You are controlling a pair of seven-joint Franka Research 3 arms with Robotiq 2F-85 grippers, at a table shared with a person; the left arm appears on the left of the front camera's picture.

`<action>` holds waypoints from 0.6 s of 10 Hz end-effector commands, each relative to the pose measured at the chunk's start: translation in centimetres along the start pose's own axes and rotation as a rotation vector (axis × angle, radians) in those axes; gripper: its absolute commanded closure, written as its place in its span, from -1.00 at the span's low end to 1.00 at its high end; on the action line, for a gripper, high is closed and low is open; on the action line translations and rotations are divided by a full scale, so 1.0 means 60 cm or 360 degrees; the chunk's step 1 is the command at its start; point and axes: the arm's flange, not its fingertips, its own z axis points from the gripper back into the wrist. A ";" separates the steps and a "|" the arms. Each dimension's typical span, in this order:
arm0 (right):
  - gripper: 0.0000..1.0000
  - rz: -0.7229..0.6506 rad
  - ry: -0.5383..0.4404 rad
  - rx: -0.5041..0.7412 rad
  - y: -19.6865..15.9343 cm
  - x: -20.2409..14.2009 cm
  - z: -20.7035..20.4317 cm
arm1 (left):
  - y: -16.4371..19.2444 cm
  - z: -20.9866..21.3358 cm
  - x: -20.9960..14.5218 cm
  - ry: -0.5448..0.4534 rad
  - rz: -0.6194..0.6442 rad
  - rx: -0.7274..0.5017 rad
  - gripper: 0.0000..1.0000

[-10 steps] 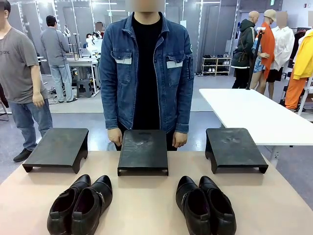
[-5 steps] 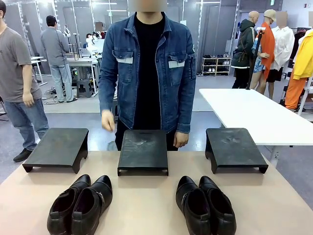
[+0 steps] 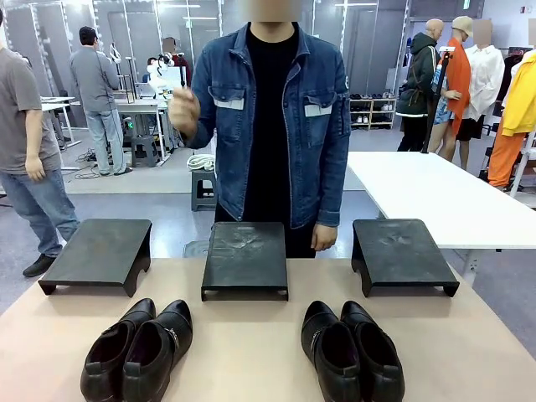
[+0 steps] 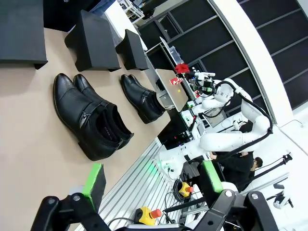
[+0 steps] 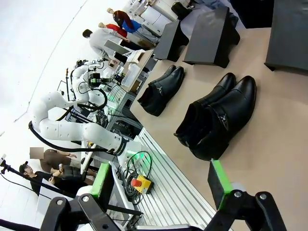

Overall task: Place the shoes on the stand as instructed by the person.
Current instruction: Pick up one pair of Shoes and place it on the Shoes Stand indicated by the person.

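Left pair of shoes (image 3: 138, 352), right pair of shoes (image 3: 352, 352) on bench (image 3: 251, 352), just before three black stands (image 3: 244, 258). Left fingers (image 4: 95, 180) released, spread wide; right fingers (image 5: 217, 178) likewise. Person (image 3: 276, 134) behind stands, one hand (image 3: 182, 105) raised.

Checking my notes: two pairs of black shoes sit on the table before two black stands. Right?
No: the front view shows three black stands, not two. The two pairs of black shoes do sit on the table before them.
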 end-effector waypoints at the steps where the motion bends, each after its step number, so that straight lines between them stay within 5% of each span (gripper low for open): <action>1: -1.00 0.0023 -0.0018 0.0015 0.001 0.002 0.001 | -0.001 0.002 0.000 -0.0002 -0.0017 -0.0022 -1.00; 6: -1.00 0.0023 -0.0018 0.0015 0.001 0.002 0.001 | -0.001 0.002 0.000 -0.0002 -0.0017 -0.0022 -1.00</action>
